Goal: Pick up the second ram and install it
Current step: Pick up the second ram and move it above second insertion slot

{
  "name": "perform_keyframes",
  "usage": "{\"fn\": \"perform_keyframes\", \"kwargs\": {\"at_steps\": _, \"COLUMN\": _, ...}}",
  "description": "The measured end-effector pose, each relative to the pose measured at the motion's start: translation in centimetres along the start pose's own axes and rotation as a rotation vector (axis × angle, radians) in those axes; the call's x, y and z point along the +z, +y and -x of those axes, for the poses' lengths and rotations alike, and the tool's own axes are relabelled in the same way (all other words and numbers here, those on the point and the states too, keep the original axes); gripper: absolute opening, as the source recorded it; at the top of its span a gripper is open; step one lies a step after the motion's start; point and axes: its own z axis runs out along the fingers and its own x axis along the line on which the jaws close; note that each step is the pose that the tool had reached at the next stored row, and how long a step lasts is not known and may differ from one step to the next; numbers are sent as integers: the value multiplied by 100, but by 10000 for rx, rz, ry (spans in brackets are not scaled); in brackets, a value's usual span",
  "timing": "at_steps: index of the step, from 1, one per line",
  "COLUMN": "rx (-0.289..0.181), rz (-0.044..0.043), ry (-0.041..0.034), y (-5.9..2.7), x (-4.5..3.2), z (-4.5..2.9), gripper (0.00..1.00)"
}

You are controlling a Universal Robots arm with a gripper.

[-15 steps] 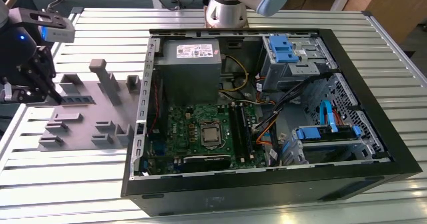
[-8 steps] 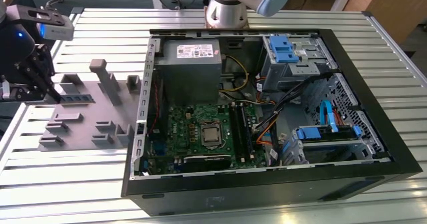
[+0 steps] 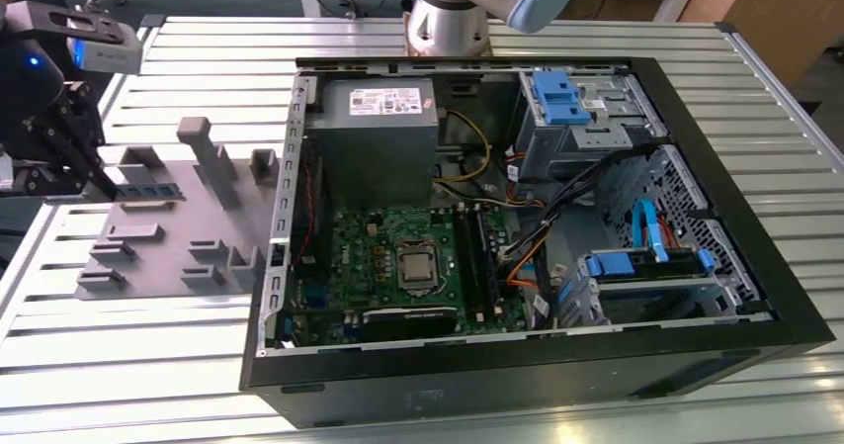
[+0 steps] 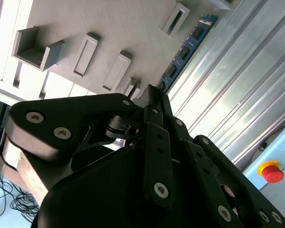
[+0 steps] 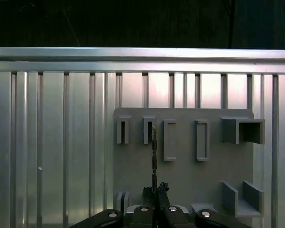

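Exterior view first: the claw point(image 3: 93, 182) is low at the exterior view's left edge of the slatted worktop point(image 3: 198, 365), right over the gray fixture plate point(image 3: 165, 236). The second ram point(image 3: 152, 189) is held between the fingertips. The open computer case point(image 3: 528, 365) fills the middle of the worktop, motherboard point(image 3: 395, 266) exposed.

Over to the second wrist view: the black claw point(image 4: 153, 92) has its fingers drawn together on the near end of the second ram point(image 4: 187, 47), which runs away from it along the plate's edge. A red button point(image 4: 274, 172) shows off to the side.

First wrist view now: the stick point(image 5: 154, 152) is seen edge-on, a thin dark line over the plate point(image 5: 185, 175), pinched between the two fingertips point(image 5: 162, 188). Whether it is lifted clear of the plate, I cannot tell
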Motion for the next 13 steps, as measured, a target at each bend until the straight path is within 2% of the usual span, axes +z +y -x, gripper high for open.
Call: {"fn": "perform_keyframes", "kwargs": {"at_steps": 13, "rx": -1, "rz": 0, "ry": 0, "y": -1, "x": -139, "z": 2, "gripper": 14}}
